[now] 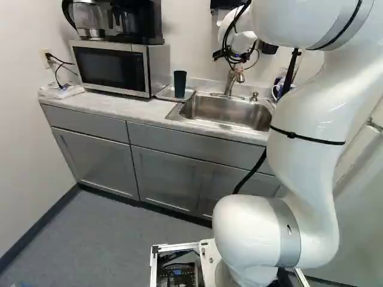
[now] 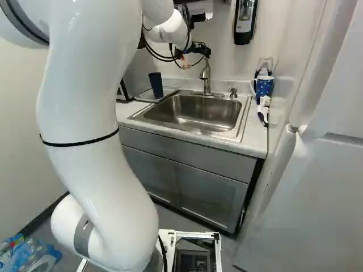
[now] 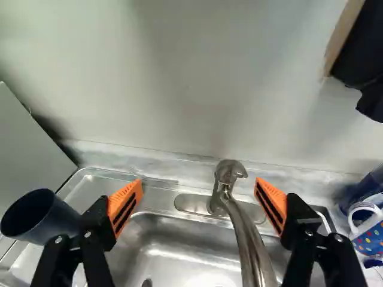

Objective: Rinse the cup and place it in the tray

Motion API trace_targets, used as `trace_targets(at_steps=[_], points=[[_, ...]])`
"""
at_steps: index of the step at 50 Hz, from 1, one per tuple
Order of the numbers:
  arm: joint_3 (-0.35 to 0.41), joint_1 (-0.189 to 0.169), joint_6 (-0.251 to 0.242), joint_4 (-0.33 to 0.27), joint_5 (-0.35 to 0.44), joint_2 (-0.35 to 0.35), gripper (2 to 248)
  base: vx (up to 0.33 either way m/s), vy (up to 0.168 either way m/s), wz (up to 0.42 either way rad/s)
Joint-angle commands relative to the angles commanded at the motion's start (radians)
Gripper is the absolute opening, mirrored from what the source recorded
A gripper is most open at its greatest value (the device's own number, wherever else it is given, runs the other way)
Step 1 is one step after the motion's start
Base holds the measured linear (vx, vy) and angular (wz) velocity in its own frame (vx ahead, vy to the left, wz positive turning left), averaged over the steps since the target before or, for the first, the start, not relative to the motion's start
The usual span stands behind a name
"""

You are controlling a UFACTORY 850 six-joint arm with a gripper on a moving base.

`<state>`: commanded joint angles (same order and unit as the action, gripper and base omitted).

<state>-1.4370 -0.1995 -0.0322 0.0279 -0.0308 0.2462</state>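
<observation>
Black two-fingered gripper (image 2: 197, 56) stands open — dark-blue, tapering cup (image 3: 37, 215) outside its jaws, beside one orange pad (image 3: 125, 204).
Smooth and upright, the cup stands on a shallow tray (image 1: 164, 94) — a curved, shiny metal faucet (image 3: 244, 236) shows between the fingers.

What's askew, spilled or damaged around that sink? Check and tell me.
Nothing stands out. The cup stands upright on the tray beside the sink, the mug is upright too, and I see no spill or damage. The claw is open near the faucet.
</observation>
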Motion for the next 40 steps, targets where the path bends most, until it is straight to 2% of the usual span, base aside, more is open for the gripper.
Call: trace_targets(at_steps=[20, 40], points=[[0.052, -0.044, 0.000, 0.000, -0.036, -0.047, 247, 0.000, 0.000, 0.000], [0.136, -0.084, 0.000, 0.000, -0.120, -0.124, 247, 0.000, 0.000, 0.000]])
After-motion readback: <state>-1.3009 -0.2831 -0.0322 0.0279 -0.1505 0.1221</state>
